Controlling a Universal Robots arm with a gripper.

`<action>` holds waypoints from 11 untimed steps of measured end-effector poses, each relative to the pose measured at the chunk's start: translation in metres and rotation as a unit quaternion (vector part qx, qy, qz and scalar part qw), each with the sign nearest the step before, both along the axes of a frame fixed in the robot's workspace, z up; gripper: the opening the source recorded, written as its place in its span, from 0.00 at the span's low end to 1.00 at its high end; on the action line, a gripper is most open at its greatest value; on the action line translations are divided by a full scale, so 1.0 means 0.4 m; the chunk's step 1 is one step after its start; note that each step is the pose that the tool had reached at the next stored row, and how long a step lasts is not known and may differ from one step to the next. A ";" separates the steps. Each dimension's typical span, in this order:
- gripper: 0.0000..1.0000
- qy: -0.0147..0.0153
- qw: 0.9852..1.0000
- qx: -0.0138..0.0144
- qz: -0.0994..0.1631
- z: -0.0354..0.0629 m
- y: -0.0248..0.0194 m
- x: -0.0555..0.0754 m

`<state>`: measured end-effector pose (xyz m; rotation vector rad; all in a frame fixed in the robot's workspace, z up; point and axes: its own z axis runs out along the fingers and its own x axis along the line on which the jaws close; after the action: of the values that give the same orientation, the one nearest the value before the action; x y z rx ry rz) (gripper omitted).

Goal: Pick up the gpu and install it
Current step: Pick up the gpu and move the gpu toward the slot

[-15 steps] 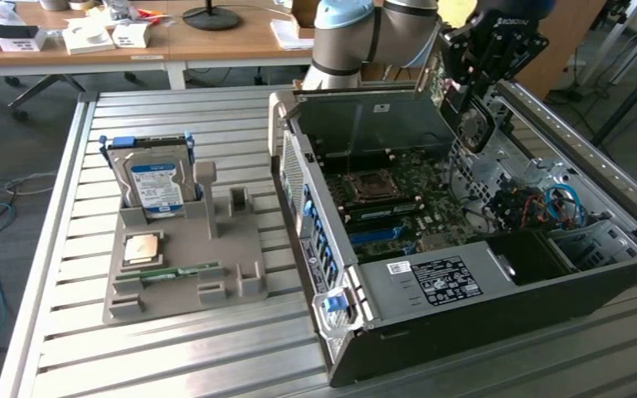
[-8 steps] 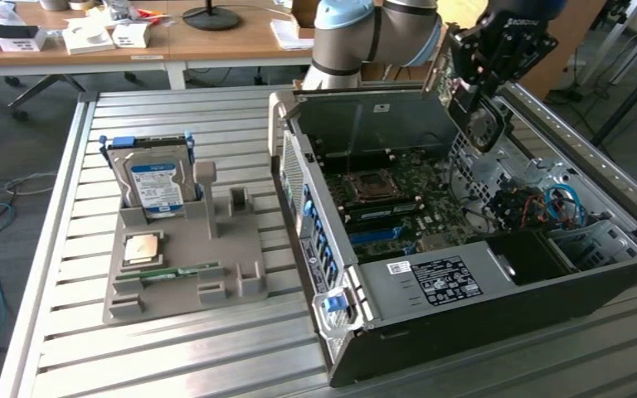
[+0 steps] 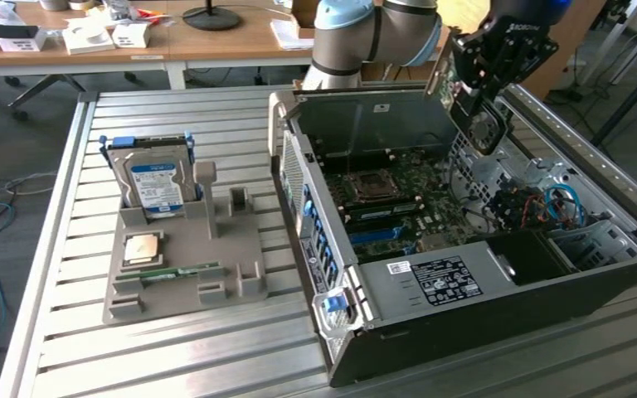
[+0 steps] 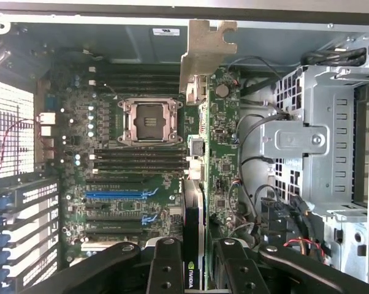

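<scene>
Jaws, housing marked ROBOTIQ, stand partly closed and clamped on the gpu (image 3: 483,123), a thin black and green card with black fan, green logo mark and silver end bracket (image 4: 204,49), held edge-down over the open computer case (image 3: 430,332), with motherboard (image 4: 141,162) and black cables (image 4: 253,138) beneath the jaws.

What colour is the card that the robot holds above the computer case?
The gpu is black and green, with a silver end bracket; the wrist view shows it best.
</scene>
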<state>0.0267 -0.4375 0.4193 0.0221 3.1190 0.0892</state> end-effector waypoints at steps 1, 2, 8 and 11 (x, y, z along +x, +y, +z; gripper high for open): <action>0.26 0.000 1.000 0.000 0.000 -0.004 0.000 0.000; 0.26 0.000 1.000 0.000 0.000 -0.006 0.000 0.000; 0.26 0.000 1.000 0.000 0.000 -0.007 0.000 0.009; 0.26 0.000 1.000 0.000 0.000 -0.008 0.000 0.021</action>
<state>0.0353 -0.4374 0.4161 0.0219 3.1192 0.0890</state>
